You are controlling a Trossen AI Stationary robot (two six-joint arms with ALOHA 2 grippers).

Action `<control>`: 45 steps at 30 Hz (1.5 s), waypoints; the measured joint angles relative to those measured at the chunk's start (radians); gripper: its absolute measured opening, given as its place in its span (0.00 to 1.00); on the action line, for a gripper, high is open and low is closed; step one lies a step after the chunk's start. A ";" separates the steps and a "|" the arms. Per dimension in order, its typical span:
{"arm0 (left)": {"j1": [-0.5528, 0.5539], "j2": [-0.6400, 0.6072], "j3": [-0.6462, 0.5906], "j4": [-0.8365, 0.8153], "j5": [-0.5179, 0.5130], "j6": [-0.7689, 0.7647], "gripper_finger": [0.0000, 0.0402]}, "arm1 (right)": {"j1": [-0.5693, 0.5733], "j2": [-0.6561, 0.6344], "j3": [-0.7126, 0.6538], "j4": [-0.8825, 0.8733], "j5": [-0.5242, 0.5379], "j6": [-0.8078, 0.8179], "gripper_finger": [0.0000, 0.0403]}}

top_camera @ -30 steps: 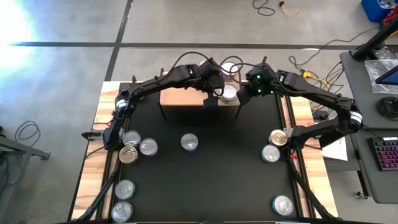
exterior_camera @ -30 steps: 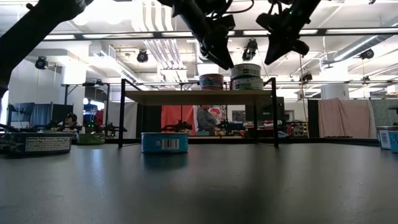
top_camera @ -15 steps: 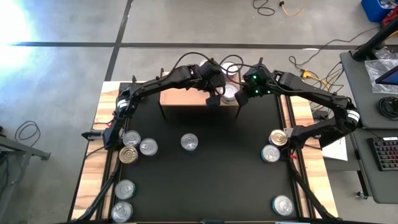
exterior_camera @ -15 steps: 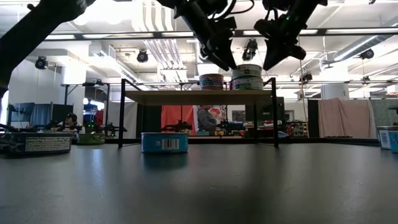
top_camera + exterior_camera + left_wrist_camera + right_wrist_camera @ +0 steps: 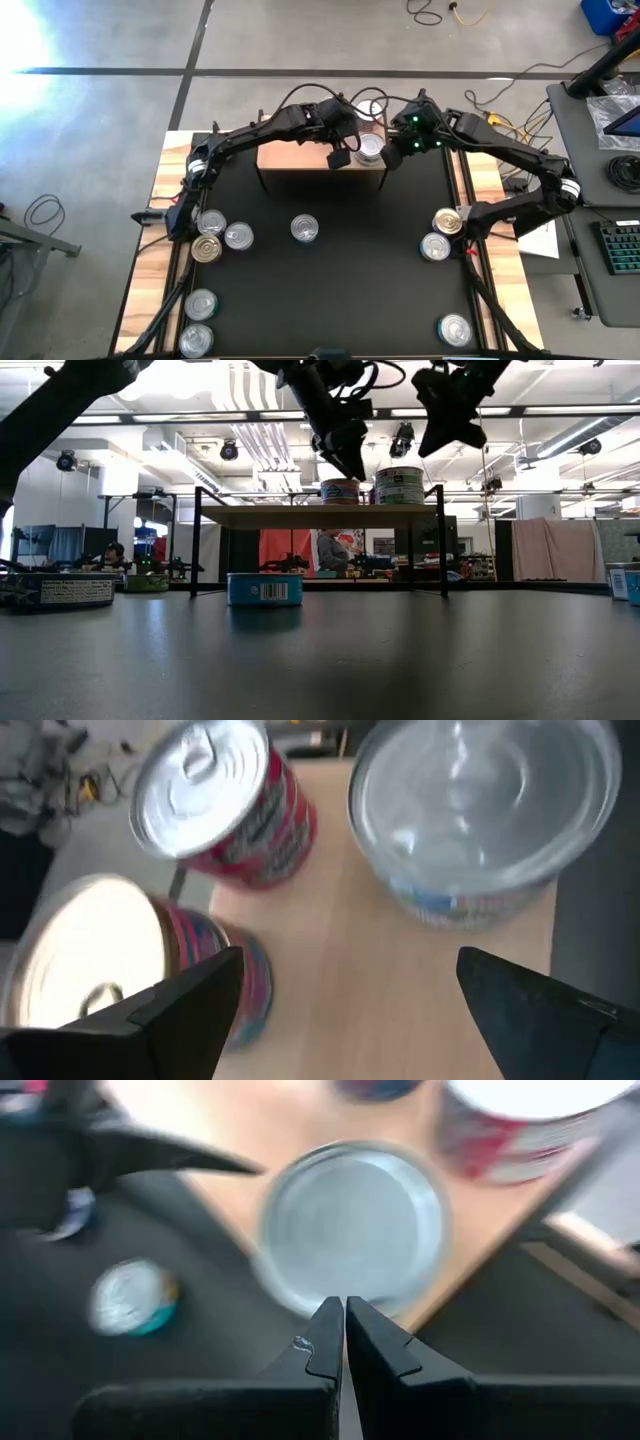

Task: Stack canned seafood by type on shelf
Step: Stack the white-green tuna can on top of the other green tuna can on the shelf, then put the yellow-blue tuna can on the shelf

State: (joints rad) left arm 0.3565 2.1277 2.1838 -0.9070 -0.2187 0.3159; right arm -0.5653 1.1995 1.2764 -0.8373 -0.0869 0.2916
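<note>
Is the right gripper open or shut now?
Shut: in the right wrist view the right gripper shows both fingertips pressed together, holding nothing, above a silver-lidded can.

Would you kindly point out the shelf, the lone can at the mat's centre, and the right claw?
shelf (image 5: 290, 158), high view, bare wood top.
centre can (image 5: 305, 228), high view, lid.
right claw (image 5: 345, 1320), right wrist view, between its shut fingertips.
</note>
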 joint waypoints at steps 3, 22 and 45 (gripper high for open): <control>0.000 -0.001 -0.003 -0.021 0.058 -0.049 0.87 | -0.024 0.000 0.001 -0.002 0.119 -0.041 0.02; 0.012 0.030 -0.009 0.054 0.070 -0.095 0.87 | -0.013 0.038 -0.040 -0.004 0.023 0.040 0.02; 0.044 0.032 -0.047 0.046 0.098 -0.063 0.87 | 0.025 0.067 -0.040 -0.039 0.131 0.141 0.02</control>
State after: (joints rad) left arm 0.4007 2.1597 2.1366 -0.8607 -0.1206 0.2527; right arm -0.5407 1.2663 1.2366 -0.8767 0.0444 0.4321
